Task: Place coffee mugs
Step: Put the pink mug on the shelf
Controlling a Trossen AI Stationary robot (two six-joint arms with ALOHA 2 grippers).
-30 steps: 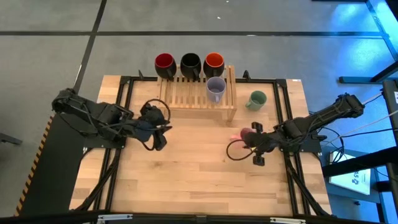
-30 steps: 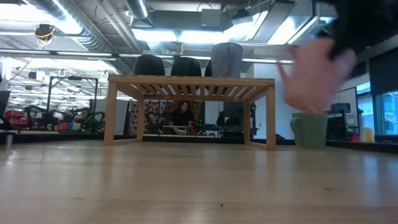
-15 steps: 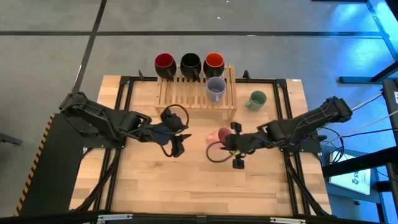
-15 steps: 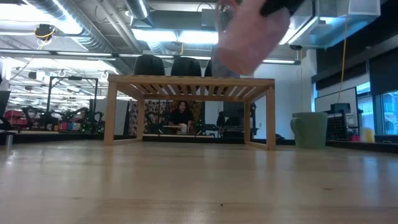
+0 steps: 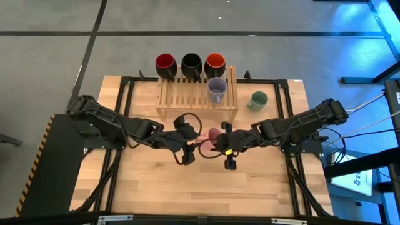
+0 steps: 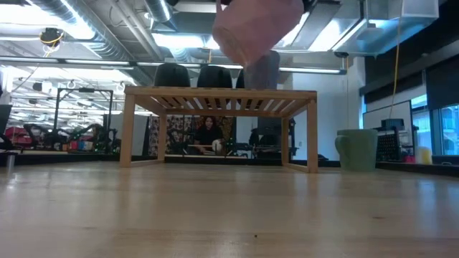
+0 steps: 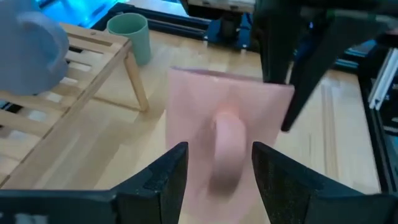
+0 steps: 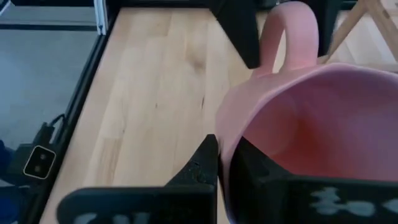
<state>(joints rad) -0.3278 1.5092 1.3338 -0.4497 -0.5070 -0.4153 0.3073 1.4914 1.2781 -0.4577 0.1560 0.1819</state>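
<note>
Four mugs sit on the rack [image 5: 197, 94] at the far side of the table [image 5: 156, 187]: the red mug [image 5: 165, 63], black mug [image 5: 191, 62] and orange mug [image 5: 215, 62] in a row along its far edge, and the lavender mug [image 5: 217, 88] just nearer, on the slats at the right. The green mug [image 5: 257, 100] stands on the table to the right of the rack, untouched.

The pink mug [image 5: 214, 135] is in the air over mid-table, near the rack's front. The right gripper [image 5: 225, 142] is clamped on its rim, one finger inside and one outside. The left gripper [image 5: 195, 142] faces the mug with its fingers [image 7: 165, 174] spread either side of the handle, not closed on it (it looks like a handover).

So four appear placed, and pink and green are left.
</note>
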